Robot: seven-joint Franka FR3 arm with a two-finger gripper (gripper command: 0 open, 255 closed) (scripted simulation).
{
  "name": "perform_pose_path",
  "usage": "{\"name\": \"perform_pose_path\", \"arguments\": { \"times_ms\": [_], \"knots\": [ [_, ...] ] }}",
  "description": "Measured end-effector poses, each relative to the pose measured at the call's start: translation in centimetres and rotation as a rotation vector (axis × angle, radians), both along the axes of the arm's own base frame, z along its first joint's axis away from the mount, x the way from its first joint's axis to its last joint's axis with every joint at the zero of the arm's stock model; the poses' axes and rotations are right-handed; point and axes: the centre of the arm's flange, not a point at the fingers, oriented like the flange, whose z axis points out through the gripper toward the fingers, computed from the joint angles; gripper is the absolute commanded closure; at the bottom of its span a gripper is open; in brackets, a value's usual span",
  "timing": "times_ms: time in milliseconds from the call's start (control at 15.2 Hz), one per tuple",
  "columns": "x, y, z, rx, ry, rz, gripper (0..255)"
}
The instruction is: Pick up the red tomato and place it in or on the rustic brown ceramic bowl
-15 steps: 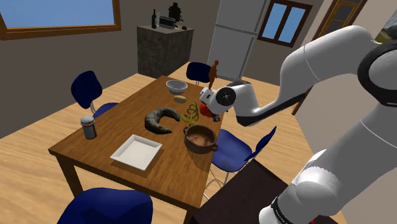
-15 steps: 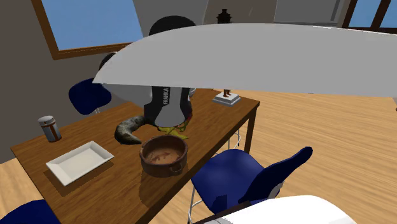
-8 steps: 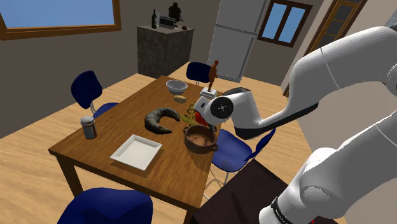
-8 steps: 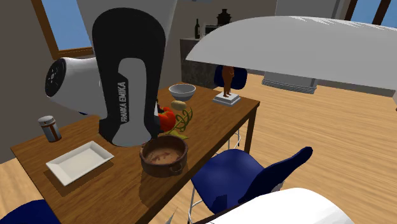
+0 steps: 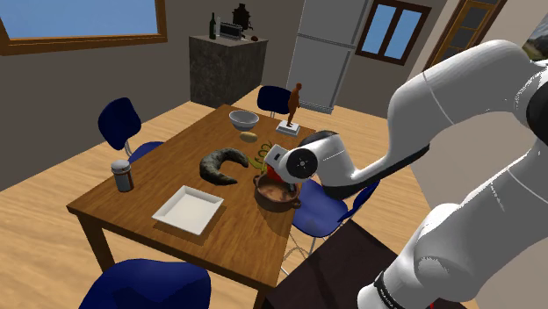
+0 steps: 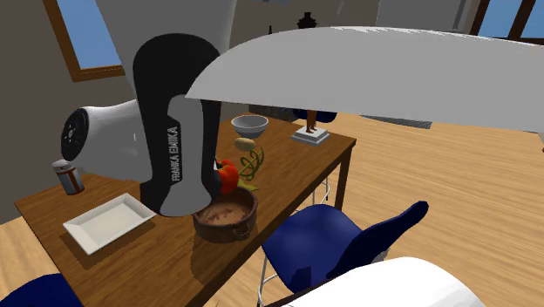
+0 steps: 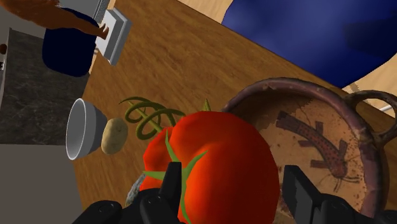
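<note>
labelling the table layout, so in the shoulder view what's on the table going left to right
grey can → white tray → pale bowl → brown figurine. the dark curved thing, potato and brown bowl overlap these, so left out

Drop zone: bowl (image 7: 318, 146), mouth open upward, interior free; a handle juts from its rim.
Above rim: pincer (image 7: 232, 191) clasping tomato (image 7: 222, 165) fills the air there.
Far side: green curl (image 7: 149, 114), potato (image 7: 114, 135) and white bowl (image 7: 79, 127) stand close together.
Free strip: bare tabletop (image 5: 237, 211) between tray (image 5: 188, 209) and bowl.
Table edge: blue chair (image 5: 325, 204) sits just beside the bowl's side.
</note>
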Motion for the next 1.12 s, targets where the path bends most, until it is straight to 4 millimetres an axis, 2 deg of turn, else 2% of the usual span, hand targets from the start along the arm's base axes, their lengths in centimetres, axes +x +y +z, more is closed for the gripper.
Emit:
{"name": "perform_pose_path", "arguments": {
  "times_ms": [528, 990, 1056, 1122],
  "knots": [
    [-0.1, 0.1, -4.4, 0.000, 0.000, 0.000, 255],
    [-0.1, 0.0, -4.9, 0.000, -0.001, 0.000, 255],
    [-0.1, 0.0, -4.9, 0.000, -0.001, 0.000, 0],
    [-0.1, 0.0, -4.9, 0.000, -0.001, 0.000, 0]
  ]
}}
